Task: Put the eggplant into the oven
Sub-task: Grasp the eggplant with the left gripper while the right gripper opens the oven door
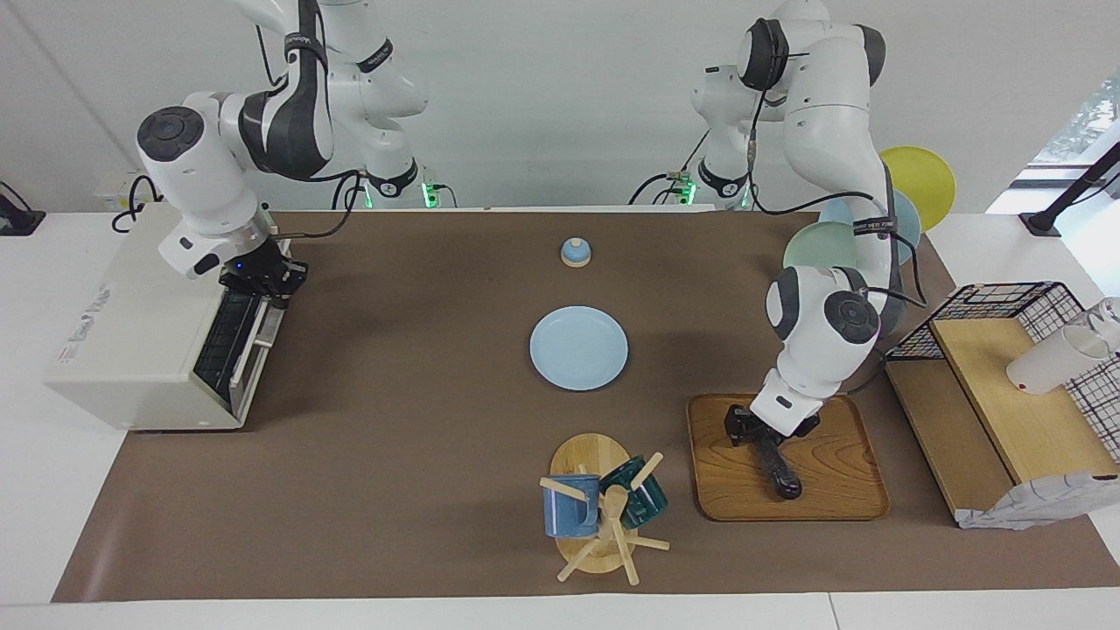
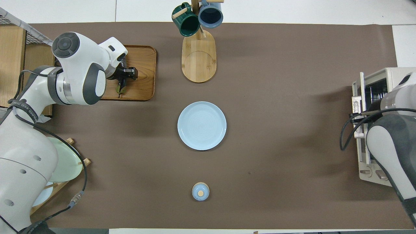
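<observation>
Oven: under the right gripper, its door part way down so food can go in.
Right gripper: pinched shut on the door's bar handle, pulling it open.
Plate: between the two grippers, not used.
Left gripper: low on the eggplant's stem end; I cannot tell if it grips.
Eggplant: lying on the wooden tray, waiting.

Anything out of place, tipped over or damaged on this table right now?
No: a white cup stands upright on the wooden shelf in the wire basket. The eggplant lies on its tray, and the oven door is partly open.
</observation>
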Robot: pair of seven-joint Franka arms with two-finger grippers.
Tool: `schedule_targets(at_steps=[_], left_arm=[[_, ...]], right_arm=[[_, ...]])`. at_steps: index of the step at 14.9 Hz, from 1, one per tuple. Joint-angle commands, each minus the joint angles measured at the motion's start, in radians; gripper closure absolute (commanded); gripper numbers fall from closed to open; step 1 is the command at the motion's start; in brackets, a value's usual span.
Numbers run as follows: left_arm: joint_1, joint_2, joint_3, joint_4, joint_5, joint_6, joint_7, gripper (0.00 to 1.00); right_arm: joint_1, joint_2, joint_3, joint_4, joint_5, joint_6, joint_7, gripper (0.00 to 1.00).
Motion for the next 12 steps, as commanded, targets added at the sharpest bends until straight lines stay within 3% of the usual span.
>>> schedule_targets(at_steps=[1, 4, 7, 12], left_arm=[[-0.007, -0.026, 0.009, -0.009, 0.016, -0.022, -0.002, 1.00], [-0.012, -0.036, 0.007, 0.036, 0.004, -0.092, -0.015, 1.00], [-0.016, -0.156, 0.006, 0.021, -0.043, -0.206, -0.103, 1.00], [-0.151, -0.338, 0.003, -0.068, -0.051, -0.352, -0.329, 1.00]], right_arm=[[0.013, 0.035, -0.002, -0.059, 0.004, 0.109, 0.007, 1.00], [0.016, 0.073, -0.002, -0.106, 0.010, 0.231, 0.007, 1.00], [0.049, 0.081, -0.001, -0.128, 0.011, 0.268, 0.009, 1.00], [0.056, 0.153, -0.001, -0.146, 0.024, 0.383, 0.013, 1.00]])
